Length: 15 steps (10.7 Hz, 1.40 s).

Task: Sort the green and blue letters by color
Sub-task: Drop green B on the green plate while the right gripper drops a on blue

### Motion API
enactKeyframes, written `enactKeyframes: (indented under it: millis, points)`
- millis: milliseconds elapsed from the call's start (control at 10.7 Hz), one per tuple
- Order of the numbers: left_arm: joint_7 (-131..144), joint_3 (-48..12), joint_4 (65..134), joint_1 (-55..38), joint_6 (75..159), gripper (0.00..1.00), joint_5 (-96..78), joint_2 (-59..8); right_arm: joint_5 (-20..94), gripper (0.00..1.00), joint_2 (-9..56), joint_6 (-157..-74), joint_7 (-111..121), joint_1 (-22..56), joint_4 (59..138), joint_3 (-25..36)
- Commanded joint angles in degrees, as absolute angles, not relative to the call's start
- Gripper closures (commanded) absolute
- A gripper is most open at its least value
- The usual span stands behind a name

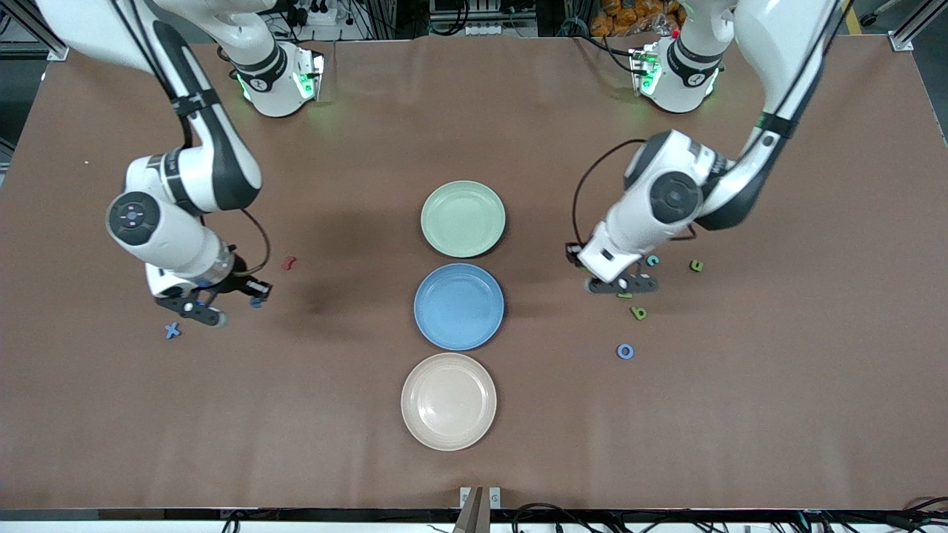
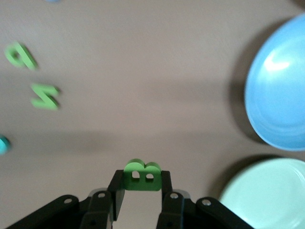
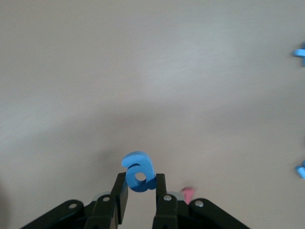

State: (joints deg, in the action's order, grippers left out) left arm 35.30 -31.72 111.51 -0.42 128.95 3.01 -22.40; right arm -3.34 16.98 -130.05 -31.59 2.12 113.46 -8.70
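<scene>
Both grippers clasp a letter apiece, one green and one blue, above the brown table.

The left gripper (image 2: 140,191), over the table (image 1: 474,111) at about three o'clock from the blue plate (image 1: 459,306), is clenched on a green letter B (image 2: 141,175); a green letter N (image 2: 45,97) and a green letter shaped like a 6 (image 1: 638,313) lie loose near it, with a teal letter c (image 1: 652,260), another green letter (image 1: 696,265) and a blue letter O (image 1: 625,351) also at that arm's end. The right gripper (image 3: 138,193), over the table at nine o'clock from the blue plate, grips a blue letter a (image 3: 138,171); a blue letter X (image 1: 172,330) lies at seven o'clock from it and a dark red letter (image 1: 289,262) at one o'clock. A green plate (image 1: 463,219) sits at twelve o'clock from the blue plate, a beige plate (image 1: 448,400) at six.
</scene>
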Motion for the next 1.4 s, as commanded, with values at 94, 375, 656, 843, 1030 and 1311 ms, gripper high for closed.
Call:
enactKeyframes:
  millis: [94,375,656,843,1030,1311]
  points:
    - [51.21,-32.52,120.03,-9.83,138.03,1.0,2.81,-20.13,-3.34,1.0,18.71,-126.65,-34.17,13.77,106.71,-9.23]
    - [59.12,-32.61,123.84,-13.35,147.81,1.0,2.73,-22.4,-4.13,0.96,26.25,-126.83,-39.01,21.34,97.42,-9.23]
    - [66.43,-32.52,123.31,-16.78,155.55,1.0,2.64,-25.92,-4.31,0.95,35.31,-127.44,-39.37,25.39,86.95,-9.23]
    - [70.29,-32.52,123.31,-18.97,158.89,1.0,2.64,-26.98,-4.39,0.95,37.96,-132.24,-39.29,26.54,85.43,-9.23]
    - [71.54,-32.52,122.35,-19.34,161.18,1.0,2.55,-29.34,-5.18,0.92,38.76,-135.52,-39.37,27.42,85.43,-9.32]
    - [73.3,-32.43,121.55,-20.13,161.89,0.0,2.46,-29.88,-5.45,0.01,38.32,-135.53,-44.89,28.56,85.34,-10.63]
